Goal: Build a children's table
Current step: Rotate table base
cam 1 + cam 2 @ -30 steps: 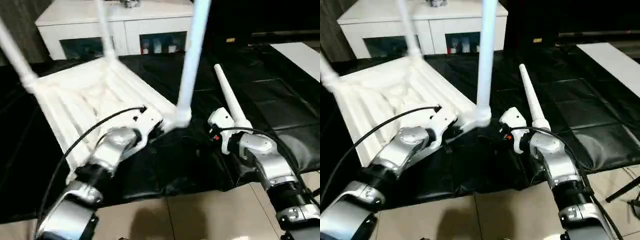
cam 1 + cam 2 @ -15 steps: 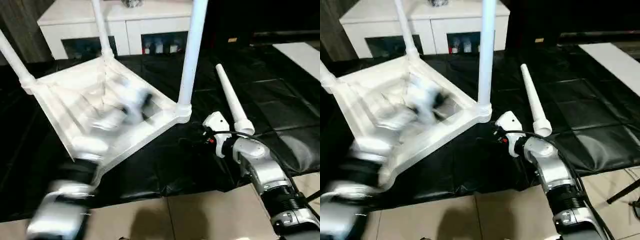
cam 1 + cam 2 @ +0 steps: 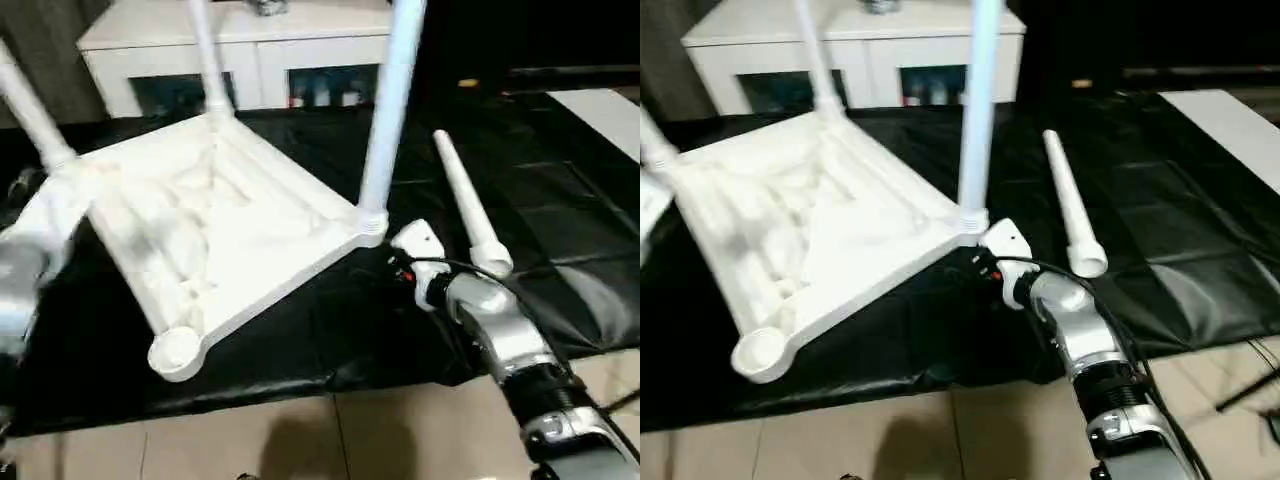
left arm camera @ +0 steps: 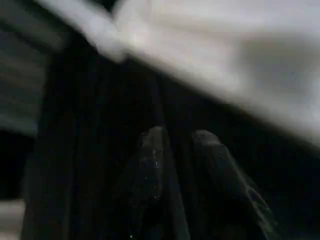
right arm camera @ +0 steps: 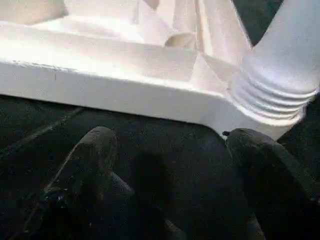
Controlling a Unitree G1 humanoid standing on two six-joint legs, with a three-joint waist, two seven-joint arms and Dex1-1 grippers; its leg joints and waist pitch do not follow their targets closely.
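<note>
A white cabinet [image 3: 250, 55] with dark glass doors stood at upper left; black sheeting [image 3: 560, 200] covered the work table [image 3: 350, 440].

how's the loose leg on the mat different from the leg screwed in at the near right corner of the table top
The loose leg lies flat on the black mat; the fitted leg stands upright from the upturned table top.
The loose leg's wide end is free and open toward the camera; the fitted leg's wide end sits in a corner socket.
The loose leg shows whole, tip to base; the fitted leg runs out of the picture at the top.
Both are white tapered tubes.
</note>
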